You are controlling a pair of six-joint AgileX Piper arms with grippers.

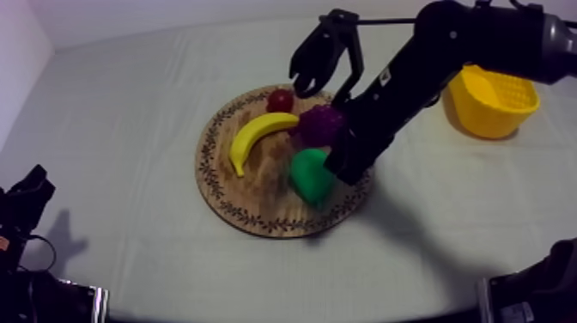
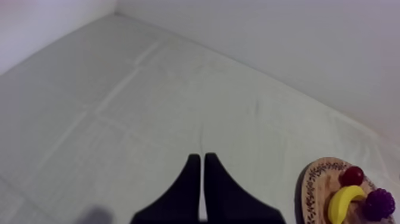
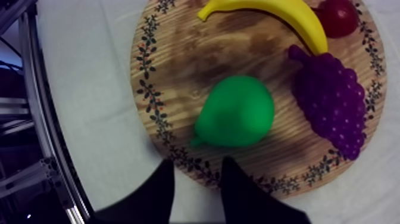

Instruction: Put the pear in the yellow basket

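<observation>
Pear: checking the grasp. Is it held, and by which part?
Nothing held. The pear lies free on the board; right gripper, jaws open, is short of it.

The top camera looks down at a slant on the table point(image 1: 120, 129); the left wrist camera sits low, far from the round board point(image 2: 313, 189). The right wrist camera looks down from close over that board; all three see it.

The board point(image 1: 225, 185) lies in the middle of the table point(image 1: 129, 103), with the basket point(image 1: 481, 120) well apart to its far right. On the board the pear point(image 1: 309, 174) sits near right, the grapes point(image 1: 319, 124) just behind it, the banana point(image 1: 256, 137) to their left and the small red fruit point(image 1: 279, 100) at the far edge.
</observation>
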